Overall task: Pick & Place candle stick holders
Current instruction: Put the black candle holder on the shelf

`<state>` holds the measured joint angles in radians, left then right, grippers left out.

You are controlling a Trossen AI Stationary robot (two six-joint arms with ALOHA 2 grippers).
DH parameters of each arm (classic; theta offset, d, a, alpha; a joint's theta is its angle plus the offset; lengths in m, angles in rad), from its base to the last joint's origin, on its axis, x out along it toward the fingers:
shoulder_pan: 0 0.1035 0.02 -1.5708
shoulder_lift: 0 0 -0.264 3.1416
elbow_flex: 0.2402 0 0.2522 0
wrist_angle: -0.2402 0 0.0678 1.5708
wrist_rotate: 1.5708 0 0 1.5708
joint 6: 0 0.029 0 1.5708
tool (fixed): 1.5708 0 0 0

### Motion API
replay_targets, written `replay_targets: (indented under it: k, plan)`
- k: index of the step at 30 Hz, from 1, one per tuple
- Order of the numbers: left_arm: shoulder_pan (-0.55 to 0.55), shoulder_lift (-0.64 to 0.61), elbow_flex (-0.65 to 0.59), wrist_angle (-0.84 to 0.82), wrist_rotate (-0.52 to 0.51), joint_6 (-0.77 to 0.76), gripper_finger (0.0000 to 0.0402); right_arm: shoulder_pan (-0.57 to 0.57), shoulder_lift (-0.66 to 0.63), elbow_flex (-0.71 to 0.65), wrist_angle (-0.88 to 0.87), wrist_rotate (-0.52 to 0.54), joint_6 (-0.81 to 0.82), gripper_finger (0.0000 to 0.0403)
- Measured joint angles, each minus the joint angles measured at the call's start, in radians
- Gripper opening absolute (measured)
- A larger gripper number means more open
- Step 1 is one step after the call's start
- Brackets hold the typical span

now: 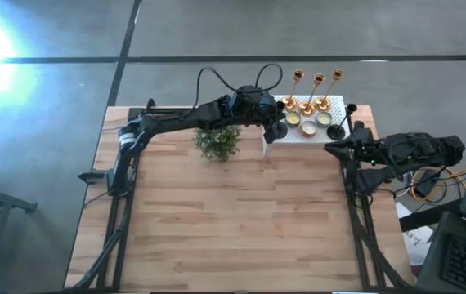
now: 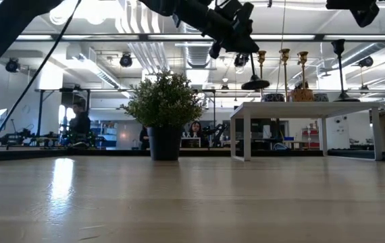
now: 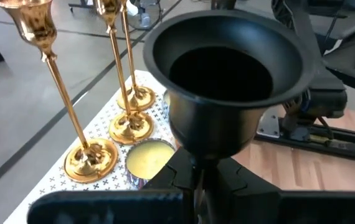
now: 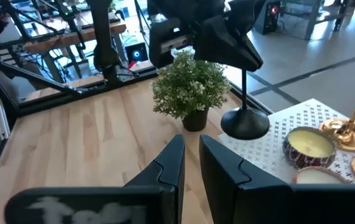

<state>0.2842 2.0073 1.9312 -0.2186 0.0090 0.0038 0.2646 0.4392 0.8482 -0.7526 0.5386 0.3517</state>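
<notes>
The left gripper point(image 1: 275, 129) clamped a black candle holder point(image 2: 254, 67) over the small white table point(image 2: 300, 106) — best lifted plumb — while the right gripper point(image 1: 333, 146) hung nearly shut, empty.

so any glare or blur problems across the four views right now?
High view: blown-out glare on the floor at the upper left edge; table evenly lit. Low view: ceiling lights flare, a bright streak reflects on the tabletop, the plant is backlit and dark. Left wrist view: the black candle holder fills the frame; the gold holders reflect. Right wrist view: near fingers soft.
</notes>
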Motion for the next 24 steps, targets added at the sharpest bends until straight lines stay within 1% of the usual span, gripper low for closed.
replay_targets:
  k: [17,24]
  plan:
    - [0.032,0.011,-0.005,0.008,0.001,-0.026,0.0016,0.0,-0.014,0.0,0.003,0.003,-0.087,0.0042]
    - [0.037,0.048,-0.007,0.014,0.018,-0.027,0.0016,0.0,-0.014,0.0,0.009,0.003,-0.102,0.0038]
